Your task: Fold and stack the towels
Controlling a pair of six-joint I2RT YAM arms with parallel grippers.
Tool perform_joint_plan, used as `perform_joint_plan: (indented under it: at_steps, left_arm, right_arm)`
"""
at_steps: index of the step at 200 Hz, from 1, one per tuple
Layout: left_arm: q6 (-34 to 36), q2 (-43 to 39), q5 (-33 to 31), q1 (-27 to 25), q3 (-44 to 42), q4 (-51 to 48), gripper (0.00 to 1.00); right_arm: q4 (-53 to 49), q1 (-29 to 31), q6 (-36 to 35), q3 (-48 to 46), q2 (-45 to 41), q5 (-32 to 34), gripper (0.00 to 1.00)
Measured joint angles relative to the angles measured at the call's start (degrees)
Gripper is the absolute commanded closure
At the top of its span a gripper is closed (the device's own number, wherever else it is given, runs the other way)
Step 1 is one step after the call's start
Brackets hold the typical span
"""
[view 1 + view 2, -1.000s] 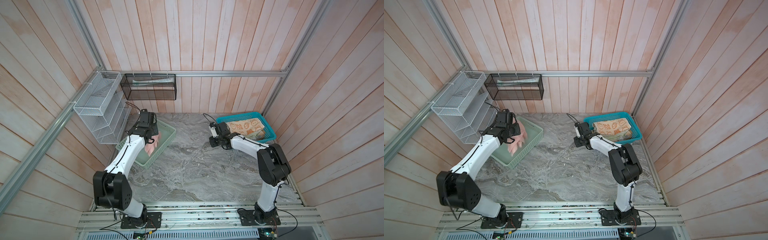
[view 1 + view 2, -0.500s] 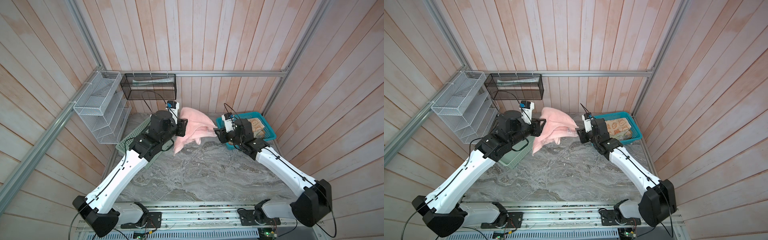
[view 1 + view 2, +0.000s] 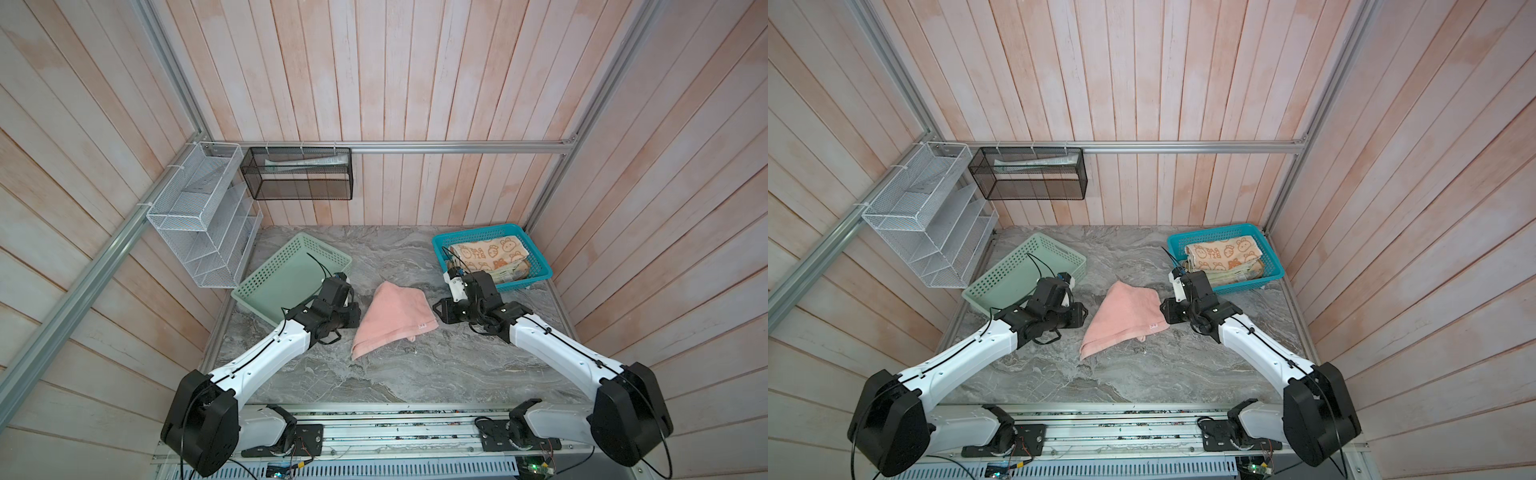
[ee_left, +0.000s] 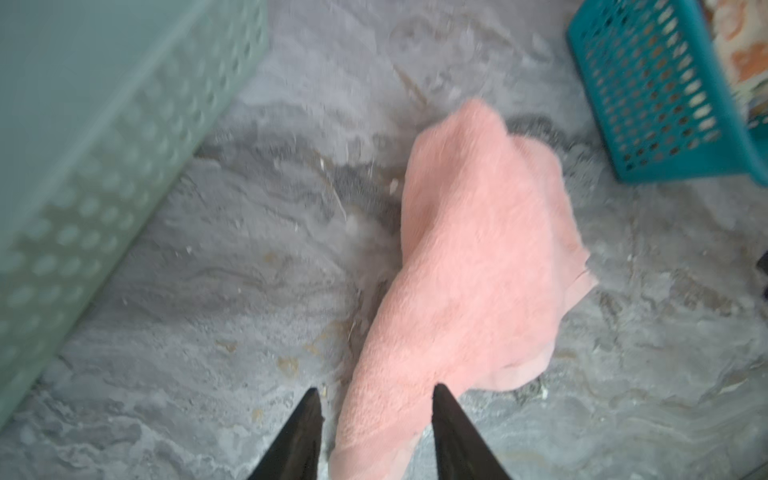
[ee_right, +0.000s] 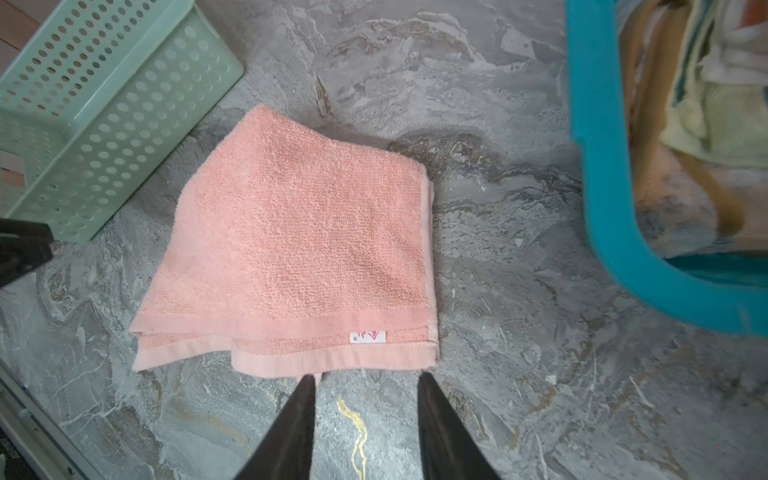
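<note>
1. One salmon-pink towel (image 3: 392, 320). It lies flat on the counter (image 3: 415, 374) between the two arms, well apart from both baskets. It is folded over itself, and the right wrist view shows two hem bands, offset and not square to each other.
2. One left end effector (image 4: 376, 390). Its jaws stand apart at the towel's narrow end. Cloth runs between the tips, but nothing looks pinched.
3. One right end effector (image 5: 365, 378). Its jaws stand apart just short of the labelled hem, holding nothing, with bare counter between the tips.
4. One teal basket (image 3: 530, 280) in the far right corner. It holds folded towels, the bunny-print towel (image 3: 490, 253) on top and a pale yellow-green towel (image 5: 706, 120) under it.
5. One mint-green basket (image 3: 286, 270) at far left, with nothing visible inside.
6. Handling, by judgement:
   - The pink terry is likely light, limp and soft, and will sag from any single hold.
   - The looped pile should grip well and seems unlikely to slip.
   - Nothing about it looks fragile.
7. Where to hold, by judgement:
   - Take the flat woven hem at its two corners, one per arm.
   - Pinch both layers together so the fold does not shear.
</note>
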Motion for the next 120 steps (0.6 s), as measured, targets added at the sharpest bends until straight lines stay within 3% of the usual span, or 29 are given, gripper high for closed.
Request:
perform_joint_plan:
  at_steps: [33,75,120]
  left_arm:
    - [-1.9,-0.5,1.0,-4.2,-6.3,3.1,0.47]
    - [-5.3,-4.9,1.4,-4.1,-13.0,8.0,0.47]
    - [-5.4,-3.3,1.7,-3.8,-16.0,11.5,0.47]
  right_arm:
    - [0.4,0.4,0.0,0.1,7.0,-0.7,0.52]
    - [0.5,0.4,1.9,0.7,13.3,-0.2,0.50]
    - [1.4,0.4,3.6,4.1,18.8,-0.2,0.48]
